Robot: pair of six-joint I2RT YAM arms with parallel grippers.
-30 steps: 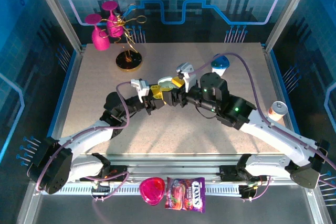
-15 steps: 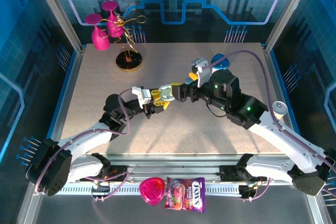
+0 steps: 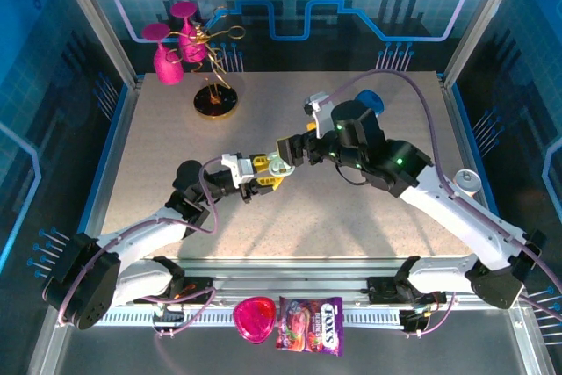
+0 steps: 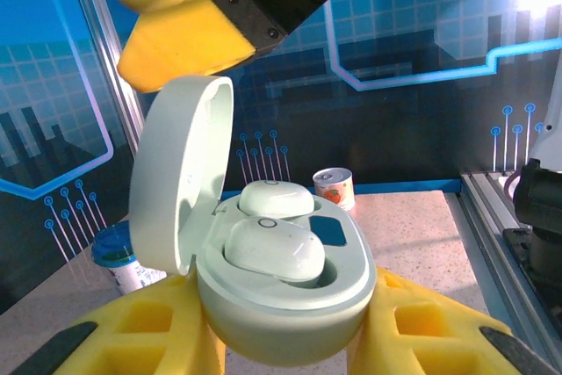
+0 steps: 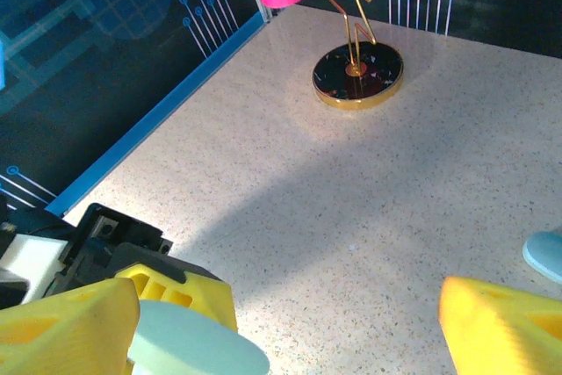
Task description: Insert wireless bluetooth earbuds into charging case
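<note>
The case (image 4: pixel 281 305) is clamped between the yellow fingers of the left gripper (image 3: pixel 266 175), over the middle of the table (image 3: pixel 176 147). Its lid (image 4: pixel 180 173) stands open and both buds (image 4: pixel 274 248) lie in the sockets.

Over the last second the right gripper (image 5: pixel 281 331) has spread its jaws wide, and they now hold nothing. Its arm has reared up behind the case, and the left arm has drawn the case slightly toward the near edge. I read that as the second bud having been let go in place. The inserting looks done, with at most the lid left to shut.

The nearer bud seems to sit a little proud of its socket. It may not be fully home, but the left wrist view cannot settle that. The sockets are covered by the buds. The bottom of the case is in view just above the frame's lower edge. The right wrist view gives just the lid's pale back, cut off. From above I cannot tell whether the case rests on the table or hangs clear of it.
</note>
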